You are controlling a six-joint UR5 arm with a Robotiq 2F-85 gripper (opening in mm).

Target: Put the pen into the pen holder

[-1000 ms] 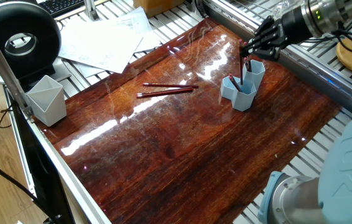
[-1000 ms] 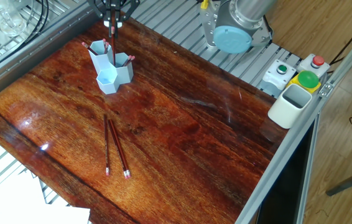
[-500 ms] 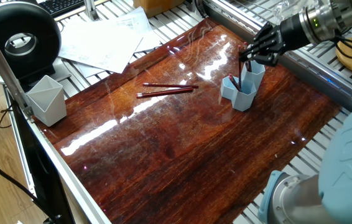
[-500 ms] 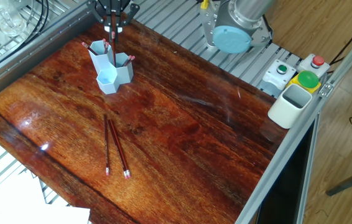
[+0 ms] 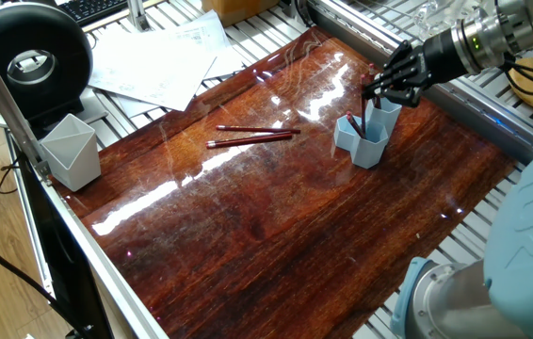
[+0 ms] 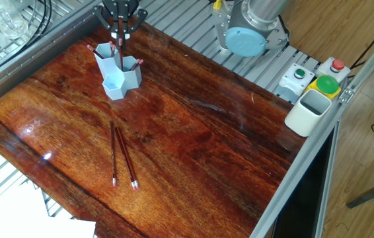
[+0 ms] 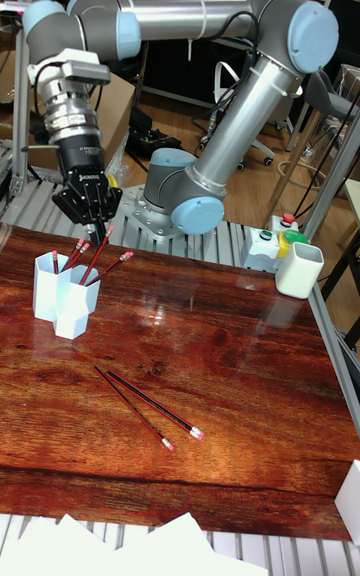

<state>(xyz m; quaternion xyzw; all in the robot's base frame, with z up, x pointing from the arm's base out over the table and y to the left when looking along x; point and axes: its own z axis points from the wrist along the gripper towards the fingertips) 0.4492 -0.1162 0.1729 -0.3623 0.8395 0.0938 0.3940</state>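
Desk (image 6: 193, 139) glossy, arm reached across to far side so gripper (image 7: 92, 228) hung right above pen holder (image 7: 60, 294). Fingers looked closed, w/ pen (image 7: 92, 261) leaning in a tube just below them — prob still held, can't tell for certain. Holder had approx 4 more pens in it. Three spare pens (image 6: 122, 158) lay flat, nearer edge.
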